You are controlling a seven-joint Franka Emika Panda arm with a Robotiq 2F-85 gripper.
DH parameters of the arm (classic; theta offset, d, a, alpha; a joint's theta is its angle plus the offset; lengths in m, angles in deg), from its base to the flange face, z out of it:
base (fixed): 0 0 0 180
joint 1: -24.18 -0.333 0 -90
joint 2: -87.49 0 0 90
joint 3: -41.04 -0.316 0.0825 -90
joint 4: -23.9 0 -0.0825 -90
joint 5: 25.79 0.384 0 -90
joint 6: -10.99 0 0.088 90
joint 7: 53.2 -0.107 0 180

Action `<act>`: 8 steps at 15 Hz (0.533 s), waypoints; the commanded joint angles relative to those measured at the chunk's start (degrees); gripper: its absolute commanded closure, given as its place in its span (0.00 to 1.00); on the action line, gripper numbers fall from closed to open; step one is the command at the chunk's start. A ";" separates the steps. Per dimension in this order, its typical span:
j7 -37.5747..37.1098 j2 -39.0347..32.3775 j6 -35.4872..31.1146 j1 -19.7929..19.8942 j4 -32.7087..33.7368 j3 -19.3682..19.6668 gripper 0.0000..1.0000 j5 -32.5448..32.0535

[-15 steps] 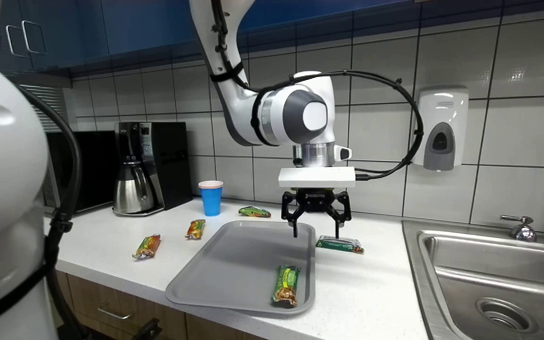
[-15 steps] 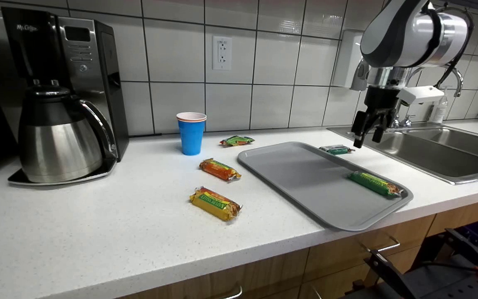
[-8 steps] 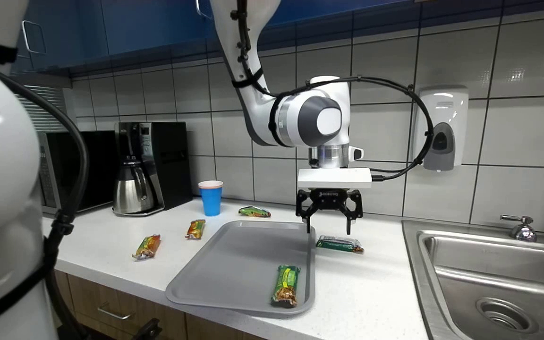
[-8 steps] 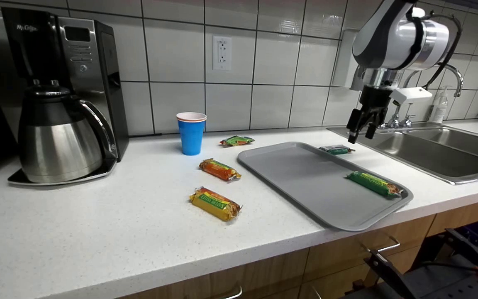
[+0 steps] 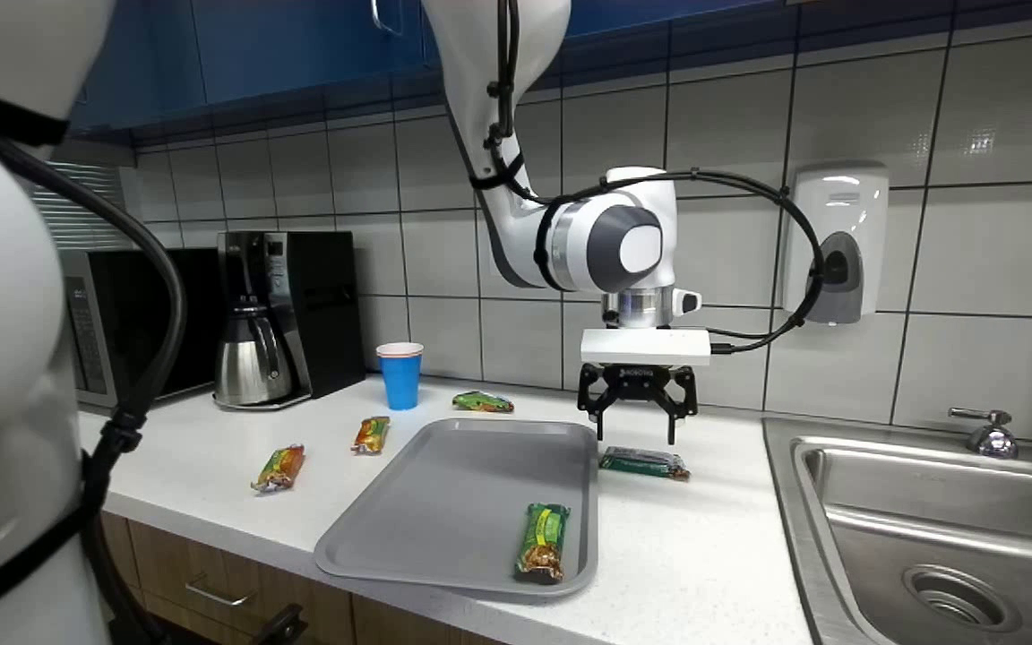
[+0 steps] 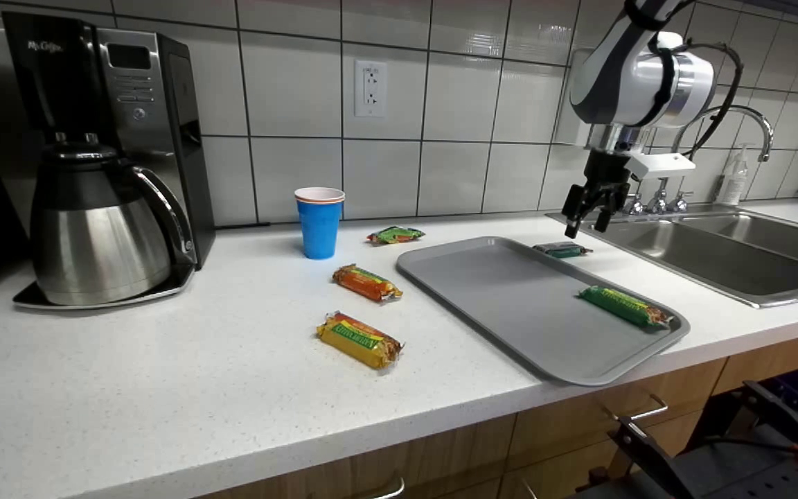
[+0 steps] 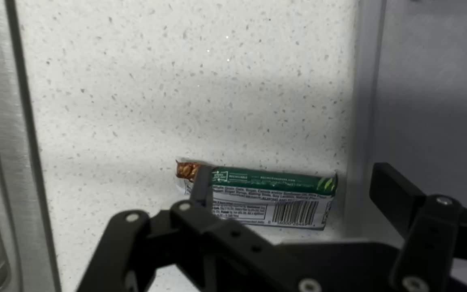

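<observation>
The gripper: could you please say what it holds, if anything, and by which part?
Nothing is held: the open gripper hangs above the snack bar.

Green-and-white wrapped bar [image 7: 274,194], barcode up; flat beside the gray tray [image 5: 462,506]

On the wrapped bar [image 7: 258,194], the wrist view let us read "RECYCLABLE", with a web address ending in ".com" beside it. Below, we picked out "Sugar", "Baking Soda" and "Soy Lecithin" in the fine print, then "ALMOND" in capitals and "Protein" lower down. The barcode [image 7: 295,213] carried digits that began "0 16000"; the remainder was too small for us to settle. In an exterior view we saw "ROBOTIQ" across the gripper [image 5: 635,436]. In an exterior view we read "Mr. Coffee" on the coffee maker [image 6: 139,125], while a yellow bar [image 6: 359,339] bore blurred lettering resembling "NATURE VALLEY".
</observation>
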 commanded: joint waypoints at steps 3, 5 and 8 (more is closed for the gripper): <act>-10.02 -4.25 2.77 0.35 6.43 -1.60 0.00 -0.03; -15.43 -5.59 2.38 -0.85 7.71 -0.93 0.00 -0.66; -23.11 -7.34 2.63 -2.40 9.50 -0.21 0.00 -0.77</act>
